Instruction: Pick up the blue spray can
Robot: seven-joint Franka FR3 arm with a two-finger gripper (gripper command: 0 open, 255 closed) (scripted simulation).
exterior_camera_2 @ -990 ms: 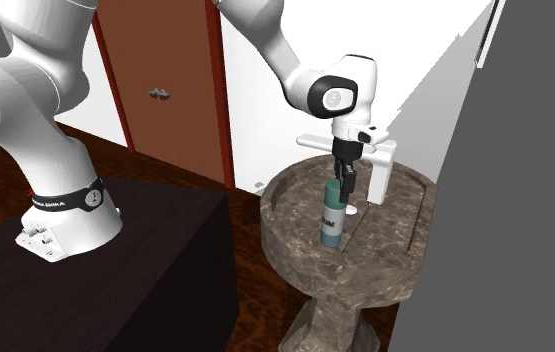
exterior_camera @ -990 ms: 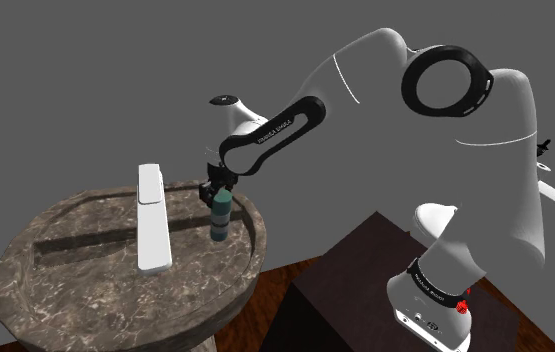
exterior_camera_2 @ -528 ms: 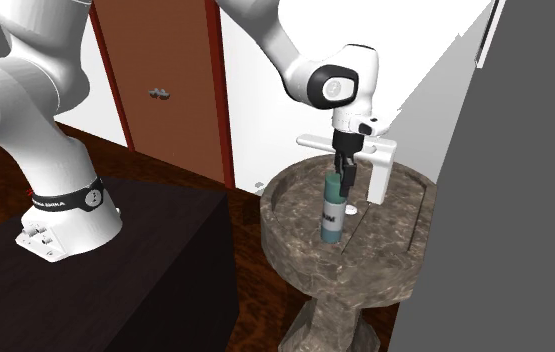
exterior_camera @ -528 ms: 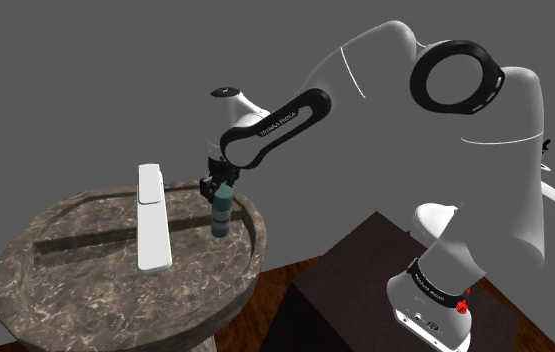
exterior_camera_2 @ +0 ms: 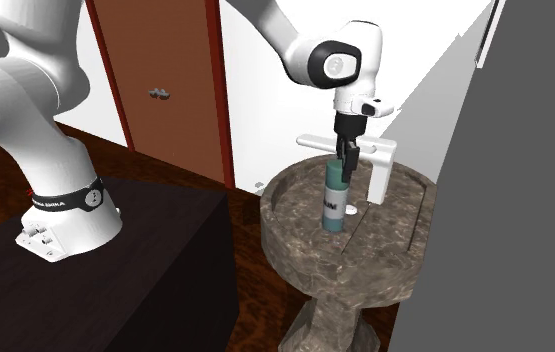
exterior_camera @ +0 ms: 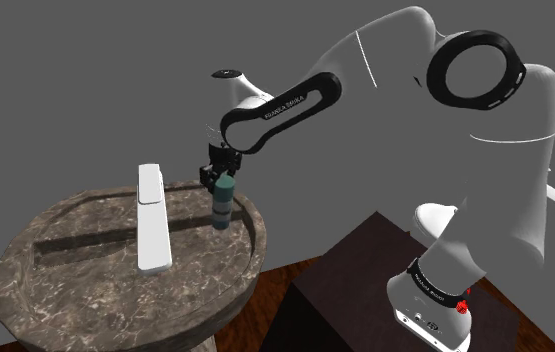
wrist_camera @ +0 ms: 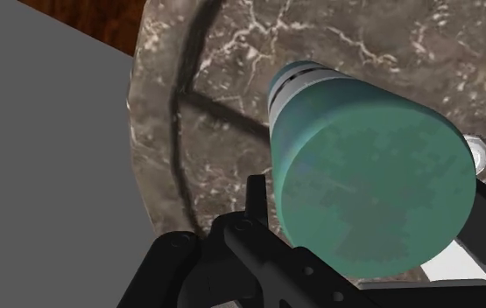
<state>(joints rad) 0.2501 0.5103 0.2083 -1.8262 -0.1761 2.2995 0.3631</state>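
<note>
The spray can (exterior_camera: 223, 203) is teal with a pale band and hangs upright just above the round marble pedestal top (exterior_camera: 75, 295). My gripper (exterior_camera: 218, 173) is shut on the spray can's upper end from above. The second exterior view has the gripper (exterior_camera_2: 346, 158) clasping the can (exterior_camera_2: 334, 206) over the marble top (exterior_camera_2: 390, 272). In the wrist view the can (wrist_camera: 363, 179) fills the space between the black fingers (wrist_camera: 257, 203), with veined stone beyond it.
A white faucet-like block (exterior_camera: 151, 218) lies on the marble top beside the can, toward the shoulder view's left. The dark stand (exterior_camera: 365, 290) is close by. A brown door (exterior_camera_2: 160, 80) and a grey wall (exterior_camera_2: 525, 200) bound the pedestal.
The gripper has risen with the spray can in it. The can's base has come up off the marble top.
</note>
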